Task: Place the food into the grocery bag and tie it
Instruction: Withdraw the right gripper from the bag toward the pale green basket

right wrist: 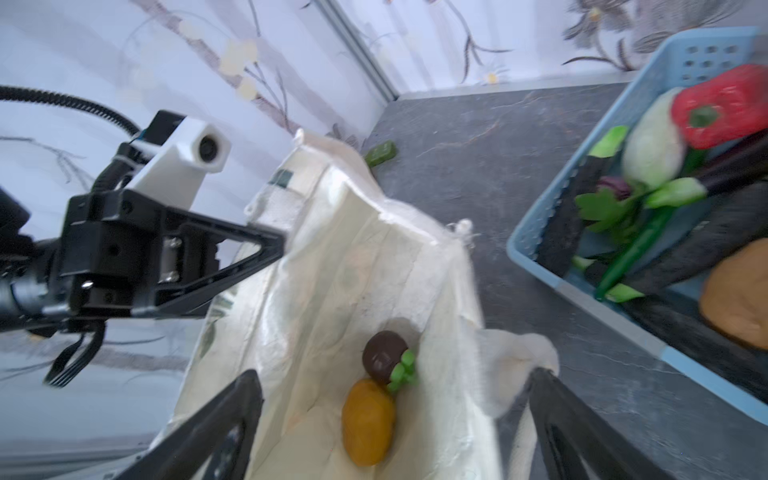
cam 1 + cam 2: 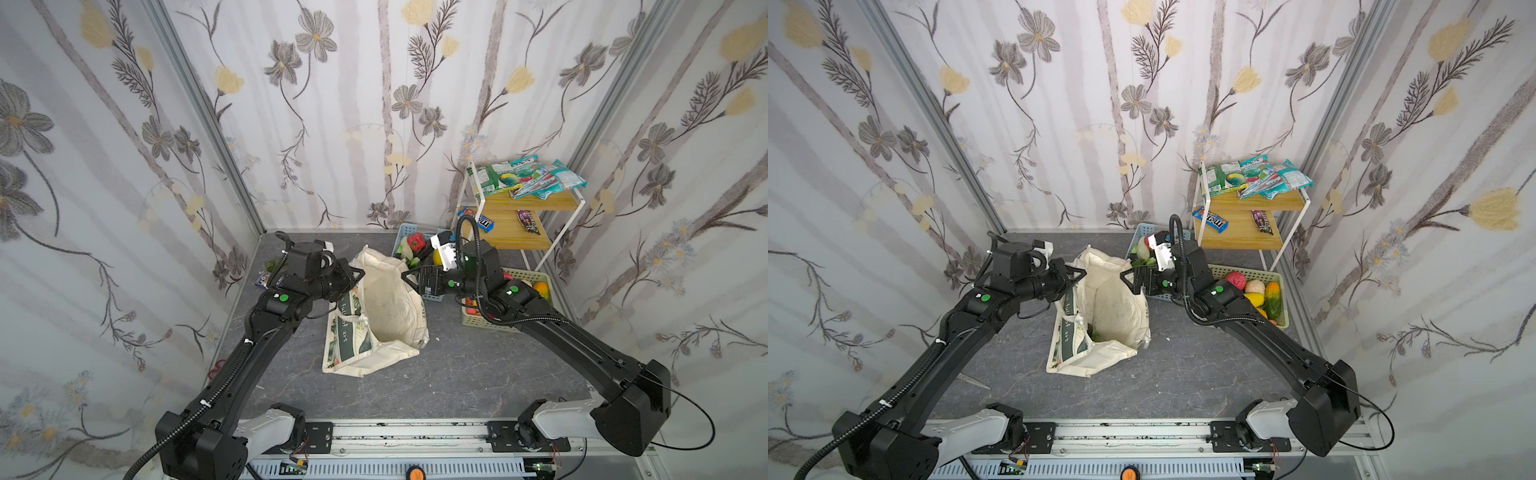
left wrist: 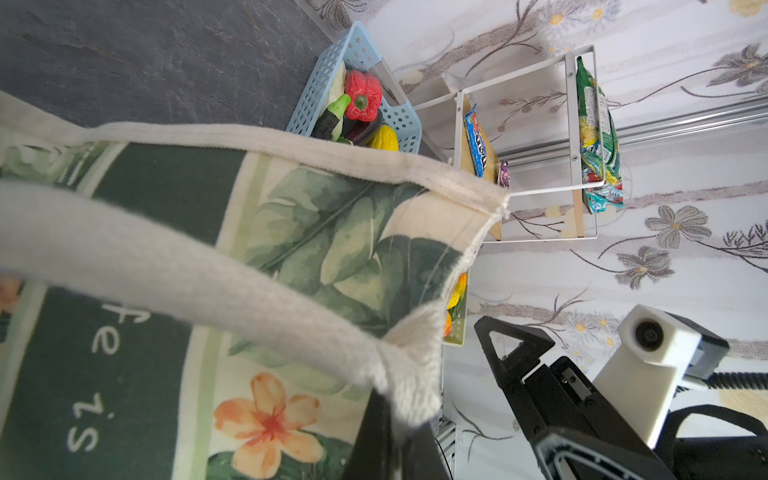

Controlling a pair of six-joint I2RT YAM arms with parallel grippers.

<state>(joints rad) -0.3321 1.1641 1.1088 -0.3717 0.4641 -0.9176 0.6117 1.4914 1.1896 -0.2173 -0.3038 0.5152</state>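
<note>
We see the left gripper (image 2: 360, 272) pinched shut on the rim of the cloth bag (image 2: 390, 305), holding its mouth up and open. Facing it across that mouth, the right gripper (image 2: 409, 280) hangs with jaws spread wide, gripping nothing. Directly below the right gripper, at the bag's bottom, a brown fruit (image 1: 384, 357) and an orange fruit (image 1: 368, 422) lie touching. Just behind the right gripper sits a blue basket (image 1: 536, 232) holding a red pepper (image 1: 723, 108). Beside its arm is a yellow basket (image 2: 1250, 272) of fruit. Farther back stands a shelf (image 2: 519, 226) bearing snack packets (image 2: 523, 178).
</note>
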